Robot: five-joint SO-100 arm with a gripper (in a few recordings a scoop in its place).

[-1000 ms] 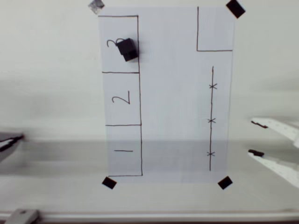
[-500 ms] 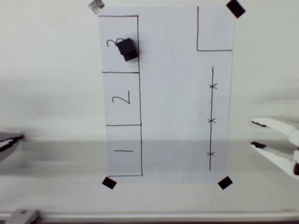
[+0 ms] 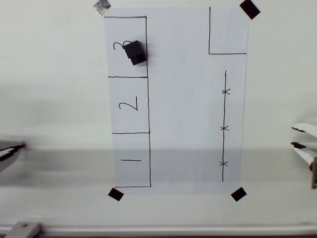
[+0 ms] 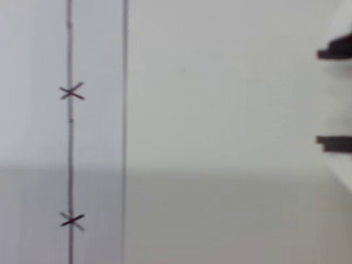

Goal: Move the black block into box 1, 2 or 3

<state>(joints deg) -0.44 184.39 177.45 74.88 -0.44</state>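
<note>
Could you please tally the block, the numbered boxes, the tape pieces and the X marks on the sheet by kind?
Black block: 1
Numbered boxes: 3
Black tape pieces: 3
Grey tape piece: 1
X marks: 3
Total: 11

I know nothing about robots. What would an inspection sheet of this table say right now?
Surface: pale table with a white sheet taped at its corners.
Job's things: black block sits in box 3, at its right-hand line.
Clutter: nothing seen.
Grippers: gripper at the right edge of the overhead view, off the sheet, fingers a little apart, holding nothing.
Cables: nothing seen.
Surroundings: boxes 2 and 1 have nothing in them.
</note>
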